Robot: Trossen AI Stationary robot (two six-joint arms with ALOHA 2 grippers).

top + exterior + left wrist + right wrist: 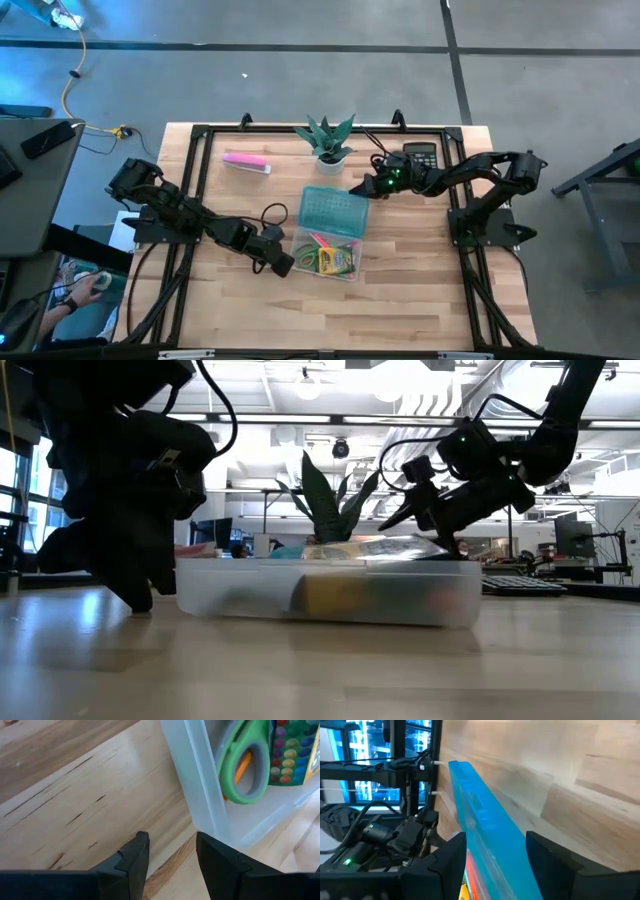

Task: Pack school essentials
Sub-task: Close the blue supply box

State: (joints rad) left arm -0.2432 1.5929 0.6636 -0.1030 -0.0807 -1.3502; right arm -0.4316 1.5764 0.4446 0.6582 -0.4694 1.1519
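Note:
A clear plastic box (325, 255) sits mid-table on its bottom. It holds green-handled scissors (245, 770), an orange pencil (242, 766), a yellow-green block (340, 262) and a pink-red pen (322, 241). A teal lid (335, 210) lies slanted over the box's far side, with my right gripper (366, 188) part open around its edge. My left gripper (172, 842) stands open and low at the box's near-left corner (212, 827), its fingers pointing steeply down at the table. My right gripper has the teal lid between its two parted fingers at its far-right corner (492, 852), the edge running out between them. It comes from the table's right, slanting a little down. The lid's end at that gripper is raised (425, 543), and its other end seems to rest on the box's rim. My left gripper has one finger (215, 855) close against the box's corner; whether it touches, I cannot tell.
A potted plant (328, 140) stands just beyond the lid. A pale-pink bar (246, 162) lies at the far left and a black calculator (421, 156) at the far right, under the right arm. Bare wood lies near and right of the box.

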